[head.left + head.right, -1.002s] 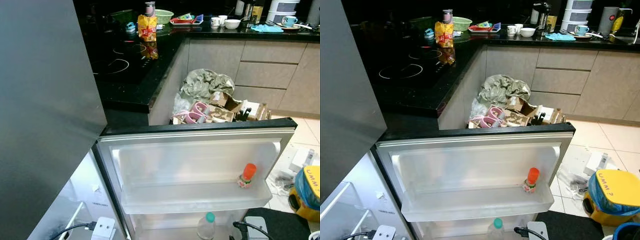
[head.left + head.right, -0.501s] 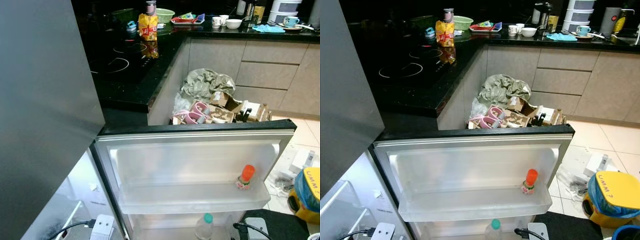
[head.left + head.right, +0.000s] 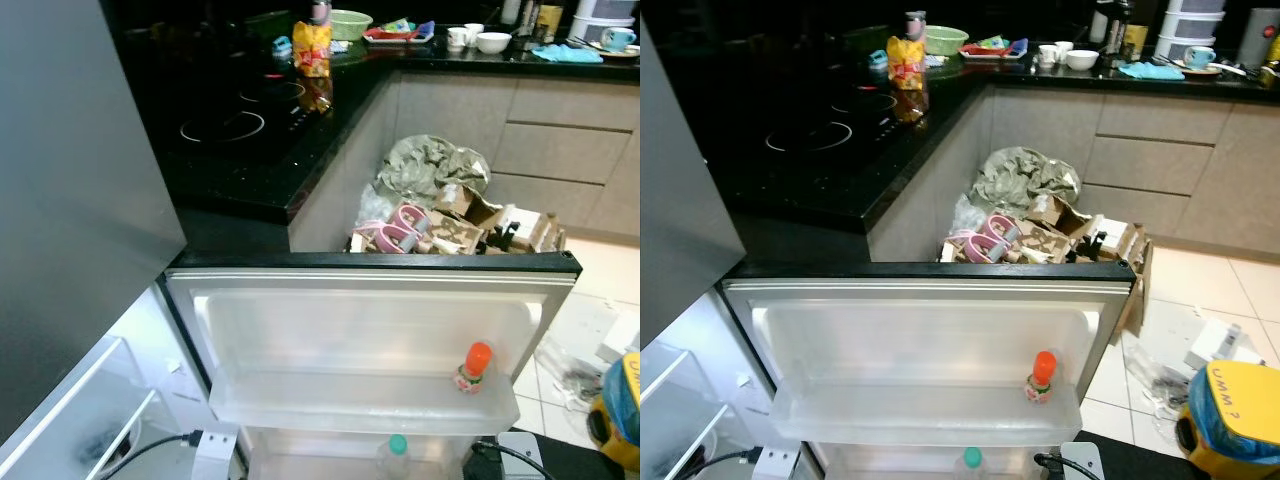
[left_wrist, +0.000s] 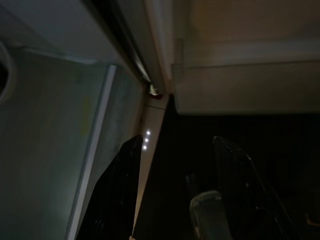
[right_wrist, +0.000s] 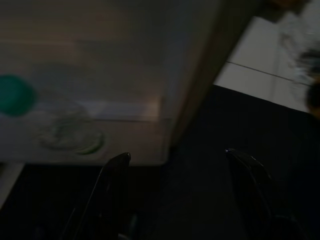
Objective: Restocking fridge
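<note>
The fridge door (image 3: 370, 262) stands open toward me, its white inner shelf (image 3: 360, 405) facing up. A small bottle with an orange cap (image 3: 473, 367) stands at the right end of that shelf. Below it, a clear bottle with a green cap (image 3: 396, 452) sits in the lower door shelf, also seen blurred as a green cap (image 5: 15, 95) in the right wrist view. My left gripper (image 4: 175, 185) hangs open in the dark beside the fridge's lower edge. My right gripper (image 5: 180, 195) is open over a dark mat, close to the door's lower corner.
The grey fridge side (image 3: 70, 200) fills the left. A black counter with a cooktop (image 3: 225, 125) carries a yellow snack bag (image 3: 314, 50). A box of rubbish (image 3: 450, 220) stands behind the door. A yellow bin (image 3: 1230, 415) and litter lie on the tiled floor at right. Parts of my grippers show below.
The whole picture has shifted: the camera has swung left and tilted down a little. The fridge door and bottles keep their places relative to each other.
</note>
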`<state>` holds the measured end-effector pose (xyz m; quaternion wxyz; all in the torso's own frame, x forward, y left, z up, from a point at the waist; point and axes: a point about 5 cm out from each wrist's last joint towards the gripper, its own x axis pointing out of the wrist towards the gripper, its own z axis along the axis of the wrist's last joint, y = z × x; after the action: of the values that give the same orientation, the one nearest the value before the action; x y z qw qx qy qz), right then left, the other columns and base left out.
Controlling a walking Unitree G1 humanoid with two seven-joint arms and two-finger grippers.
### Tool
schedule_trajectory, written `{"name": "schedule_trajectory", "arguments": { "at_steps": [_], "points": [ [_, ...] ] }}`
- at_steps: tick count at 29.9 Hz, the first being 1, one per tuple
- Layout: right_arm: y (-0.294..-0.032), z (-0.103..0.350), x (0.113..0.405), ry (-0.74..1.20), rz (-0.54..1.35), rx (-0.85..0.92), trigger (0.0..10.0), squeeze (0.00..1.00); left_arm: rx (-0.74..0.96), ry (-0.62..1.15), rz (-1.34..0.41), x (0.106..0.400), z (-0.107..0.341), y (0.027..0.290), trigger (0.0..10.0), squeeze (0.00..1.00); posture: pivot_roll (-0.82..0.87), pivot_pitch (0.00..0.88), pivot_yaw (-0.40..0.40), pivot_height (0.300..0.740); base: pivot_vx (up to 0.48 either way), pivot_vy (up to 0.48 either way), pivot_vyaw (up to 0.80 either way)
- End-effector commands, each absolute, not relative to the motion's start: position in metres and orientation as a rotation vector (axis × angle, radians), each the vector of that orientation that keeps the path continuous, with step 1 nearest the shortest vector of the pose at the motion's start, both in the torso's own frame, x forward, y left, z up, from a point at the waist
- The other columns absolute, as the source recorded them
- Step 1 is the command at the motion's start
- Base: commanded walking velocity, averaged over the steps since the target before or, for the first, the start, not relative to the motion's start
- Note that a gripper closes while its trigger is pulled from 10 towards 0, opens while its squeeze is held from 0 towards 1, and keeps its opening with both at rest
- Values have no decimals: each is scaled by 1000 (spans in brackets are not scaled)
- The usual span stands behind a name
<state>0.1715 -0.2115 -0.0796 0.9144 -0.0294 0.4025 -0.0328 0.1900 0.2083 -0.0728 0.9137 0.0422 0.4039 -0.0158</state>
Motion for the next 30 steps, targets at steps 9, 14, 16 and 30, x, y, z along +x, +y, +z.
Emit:
{"name": "schedule_trajectory", "arguments": {
  "at_steps": [9,14,16,30],
  "points": [
    [-214,-79,172,827,-60,-73,10000,0,74,804,-43,192,-71,204,10000,0,-60,0,13,740,0,-408,0],
    [-213,-79,172,826,-55,-74,10000,0,71,795,-41,192,-70,204,10000,0,-59,0,11,740,0,-401,0],
    [-213,-79,172,827,-51,-72,10000,0,70,793,-37,192,-70,205,10000,0,-58,0,11,740,0,-386,0],
    [-211,-78,175,819,-33,-68,10000,0,65,784,-20,190,-70,206,10000,0,-56,0,11,740,0,-331,0]
  ]
}}
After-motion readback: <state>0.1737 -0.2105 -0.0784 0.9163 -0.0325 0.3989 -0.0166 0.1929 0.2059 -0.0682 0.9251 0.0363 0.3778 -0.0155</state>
